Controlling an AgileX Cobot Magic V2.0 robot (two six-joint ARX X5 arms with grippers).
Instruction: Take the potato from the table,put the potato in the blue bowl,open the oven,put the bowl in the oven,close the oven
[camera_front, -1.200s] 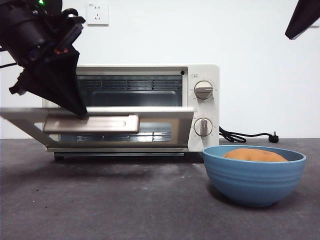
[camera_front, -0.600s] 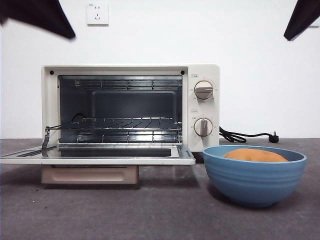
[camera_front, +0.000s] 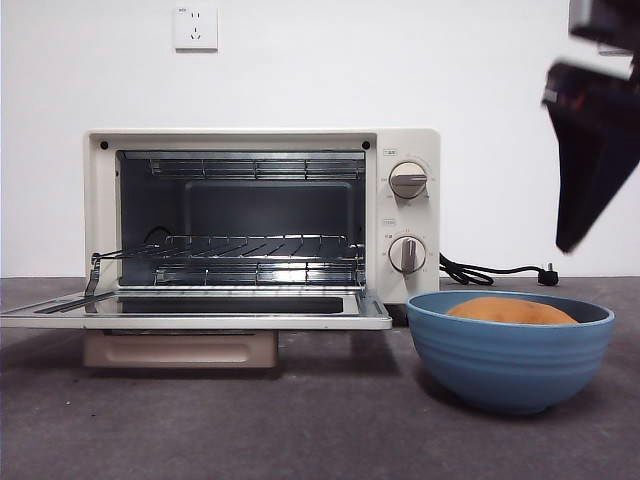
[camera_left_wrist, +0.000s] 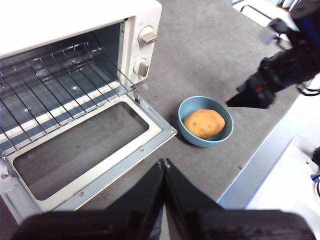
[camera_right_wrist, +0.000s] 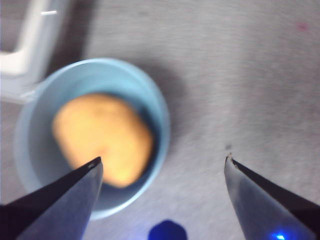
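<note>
1. One potato (camera_left_wrist: 203, 123), orange-brown and oval, lies inside the one blue bowl (camera_front: 510, 350); from the front only its top shows above the rim.
2. The bowl stands on the dark grey counter (camera_front: 300, 420), just beside the oven's knob end and apart from the oven's door.
3. One cream-white toaster oven (camera_front: 405, 140) stands behind, its glass door (camera_left_wrist: 82, 150) folded down flat, the beige bar handle (camera_front: 180, 349) hanging under the door's front edge. One wire rack (camera_front: 250, 246) sits inside. Two grey knobs (camera_front: 407, 180) are stacked on the panel.
4. One black cord (camera_front: 490, 271) with its plug lies on the counter behind the bowl; one white wall socket (camera_front: 195, 27) is above the oven.
5. The right hand (camera_right_wrist: 162, 162) hangs above the bowl's outer side, its two jaws spread wide, holding nothing.
6. The left hand (camera_left_wrist: 164, 164) is high above the counter in front of the door, jaws pressed together, holding nothing.
</note>
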